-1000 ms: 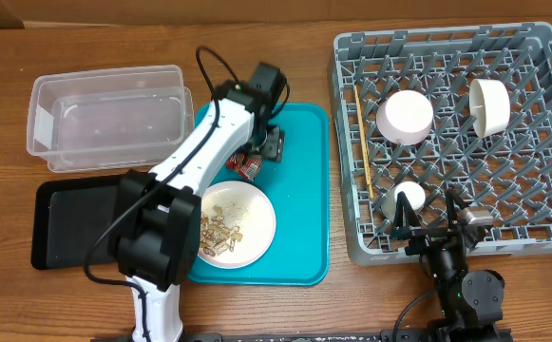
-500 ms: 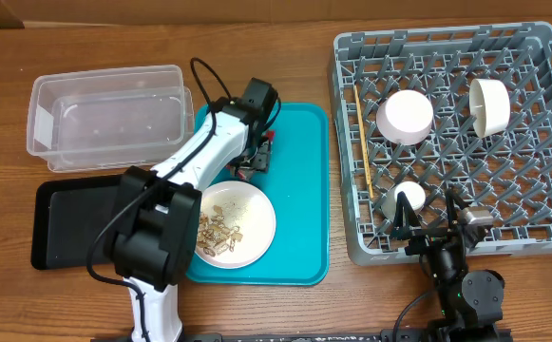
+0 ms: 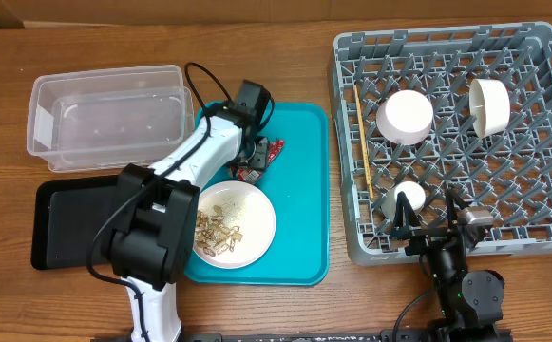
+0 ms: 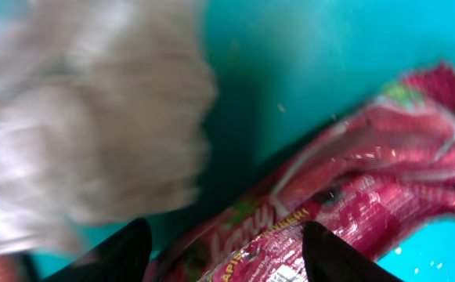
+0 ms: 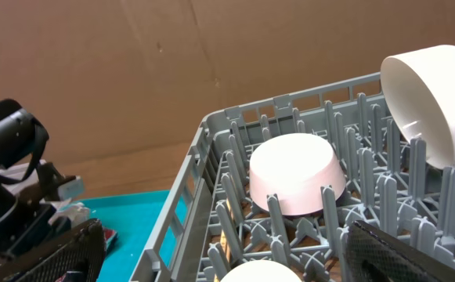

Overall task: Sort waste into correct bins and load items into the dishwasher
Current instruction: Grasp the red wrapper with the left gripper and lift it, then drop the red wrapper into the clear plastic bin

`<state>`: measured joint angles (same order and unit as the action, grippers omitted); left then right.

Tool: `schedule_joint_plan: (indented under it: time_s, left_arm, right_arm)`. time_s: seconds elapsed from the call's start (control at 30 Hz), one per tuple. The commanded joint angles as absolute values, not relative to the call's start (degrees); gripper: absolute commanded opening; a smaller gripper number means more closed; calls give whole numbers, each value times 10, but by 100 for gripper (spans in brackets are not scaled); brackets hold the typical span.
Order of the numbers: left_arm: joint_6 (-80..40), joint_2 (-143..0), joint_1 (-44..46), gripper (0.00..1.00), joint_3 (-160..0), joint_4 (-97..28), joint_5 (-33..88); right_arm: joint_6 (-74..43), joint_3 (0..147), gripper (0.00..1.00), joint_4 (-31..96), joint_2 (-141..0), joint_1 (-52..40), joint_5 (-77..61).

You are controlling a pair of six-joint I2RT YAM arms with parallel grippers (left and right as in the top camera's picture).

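In rack [image 3: 504,180]: two bowls [image 3: 406,116], one cup [image 3: 409,198].

The wooden table [image 3: 295,57] carries four things. A clear plastic tub [image 3: 114,119] sits at 10 o'clock and a black tray [image 3: 66,223] at 8 o'clock. A teal tray [image 3: 304,218] lies near centre (slightly toward 7). A grey dish rack [image 3: 447,38] fills the 3 o'clock side.

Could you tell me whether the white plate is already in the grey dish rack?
No, the white plate with beige scraps sits on the teal tray.
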<state>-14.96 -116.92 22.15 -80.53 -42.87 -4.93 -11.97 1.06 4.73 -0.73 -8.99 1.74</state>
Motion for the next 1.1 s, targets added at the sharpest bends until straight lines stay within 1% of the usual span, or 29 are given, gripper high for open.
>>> schedule_joint_plan:
  time_s: [0.0,0.03,0.07,0.1,0.17,0.27,0.47,0.67,0.77,0.87,0.93,1.0,1.03,1.07]
  left_arm:
    - [-135,-1169,227,63,-783,-421,-34]
    - [-135,-1169,227,57,-781,-421,-27]
    - [-135,-1169,227,48,-780,-425,-17]
    - [-135,-1169,227,35,-781,-430,-7]
    - [-142,-1168,227,18,-787,-442,3]
    - [-159,-1166,226,4,-809,-467,3]
    - [-176,-1144,224,4,-902,-548,-6]
    - [-184,-1112,192,4,-1006,-628,-61]
    - [-212,-1099,153,4,-1031,-663,-86]
    - [-258,-1087,89,4,-1034,-684,-105]
    - [-284,-1086,41,4,-1034,-686,-98]
    - [-282,-1087,1,4,-1034,-674,-72]
    - [-274,-1087,-16,20,-1034,-667,-57]
    - [-263,-1087,-27,41,-1034,-663,-43]
  right_arm:
    - [-120,4,100,45,-2,-87,18]
    - [-120,4,100,45,-2,-87,18]
    - [-120,4,100,45,-2,-87,18]
    - [-120,4,100,45,-2,-87,18]
    - [-120,4,100,45,-2,-87,18]
    - [-120,4,100,45,-2,-87,18]
    - [-120,4,100,45,-2,-87,18]
    - [-120,4,100,45,-2,-87,18]
    - [-120,4,100,45,-2,-87,18]
    - [-120,4,100,45,-2,-87,18]
    - [-120,4,100,45,-2,-87,18]
    - [-120,4,100,45,-2,-87,18]
    - [-120,4,100,45,-2,-87,18]
    - [-120,4,100,45,-2,-87,18]
